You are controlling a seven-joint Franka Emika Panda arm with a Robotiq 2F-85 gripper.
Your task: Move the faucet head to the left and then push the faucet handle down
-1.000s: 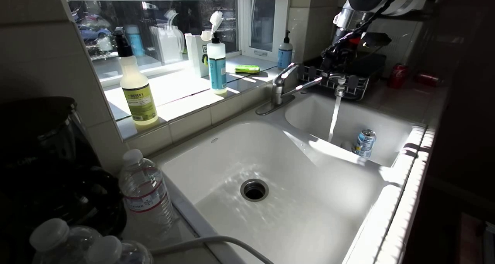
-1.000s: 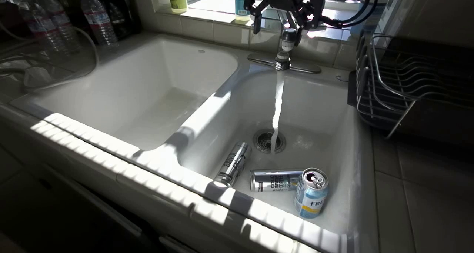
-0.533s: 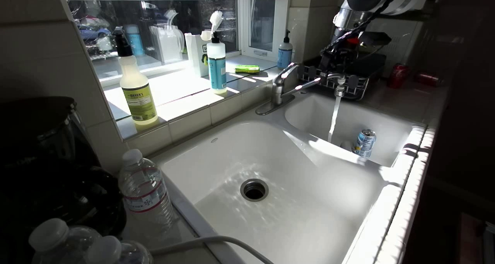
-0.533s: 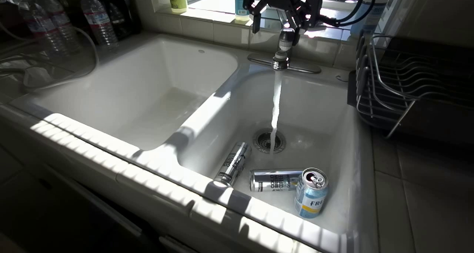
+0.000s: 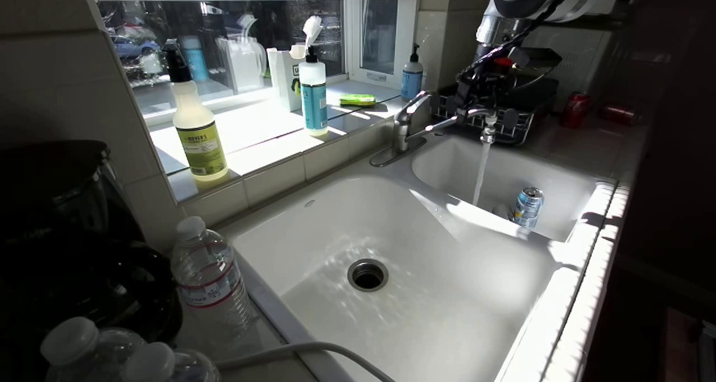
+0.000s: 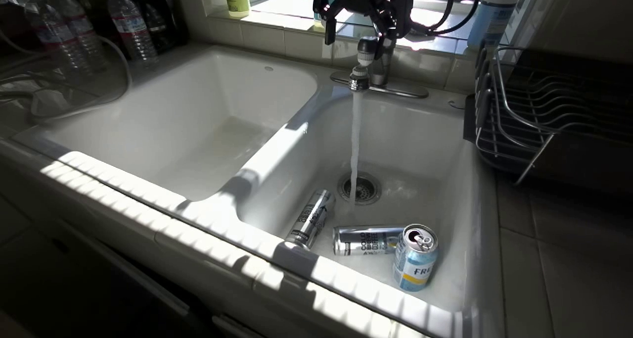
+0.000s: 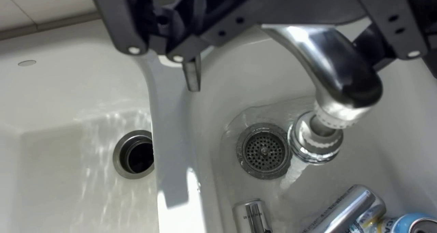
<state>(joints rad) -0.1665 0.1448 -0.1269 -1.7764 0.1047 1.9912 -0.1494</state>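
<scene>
Wrist view: white double sink (image 7: 174,124); its smaller basin (image 7: 396,130) is overhung by the faucet head (image 7: 327,62). Gripper (image 6: 354,45): jaws set wide astride it (contact cannot be confirmed); the leftward push could be spoiled by slipping on slick chrome. Faucet head: glossy, dark-tipped, running. Faucet handle (image 5: 413,103): short, raised lever.

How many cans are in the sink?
3: a silver can near the divider, another silver can lying beside the upright blue can. The front rim might hide more.
</scene>
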